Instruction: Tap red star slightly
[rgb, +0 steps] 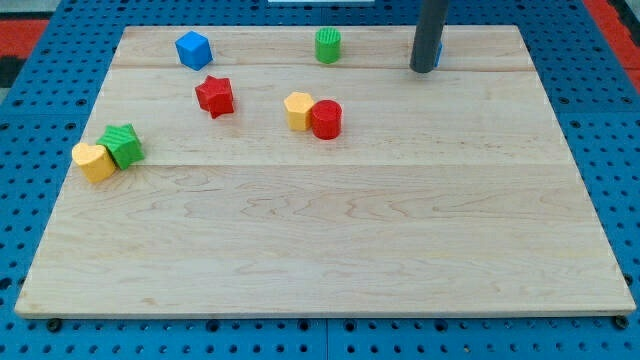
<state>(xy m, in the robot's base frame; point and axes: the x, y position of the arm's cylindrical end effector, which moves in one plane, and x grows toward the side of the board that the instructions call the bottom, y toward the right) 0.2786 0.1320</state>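
The red star (215, 96) lies on the wooden board (330, 250) at the upper left. My tip (423, 70) is at the end of the dark rod near the view's top right, far to the right of the red star and not touching it. A blue block (438, 50) shows only as a sliver behind the rod's right side.
A blue cube (193, 49) sits above and left of the star. A green cylinder (328, 46) is at the top centre. A yellow block (299, 110) touches a red cylinder (326, 119) mid-board. A green star (123, 145) touches a yellow block (95, 161) at the left edge.
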